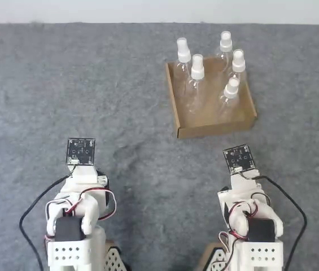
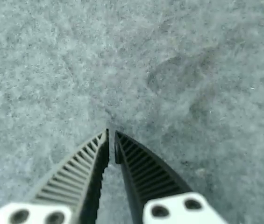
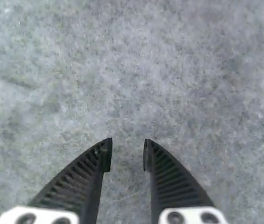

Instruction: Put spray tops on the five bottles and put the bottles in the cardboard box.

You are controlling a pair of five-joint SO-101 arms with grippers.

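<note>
Both arms [image 1: 77,209] sit folded at the near edge of the desk [image 1: 91,84], well apart from the box [image 1: 214,129]. The left pincer [image 2: 111,135] is seen all but together over bare felt; the right pincer [image 3: 127,142] is held slightly apart, gripping nothing. All five bottles [image 1: 194,90] are found standing in the box, long axes upright, spray tops [image 1: 197,66] pointing up. They are judged light, thin-walled and slippery; hold is best taken at the neck.

The bottles [image 1: 194,93] are clear, spray tops [image 1: 197,66] white, cardboard box [image 1: 215,129] brown, carpet [image 1: 63,84] mottled grey, jaws ribbed black.
</note>
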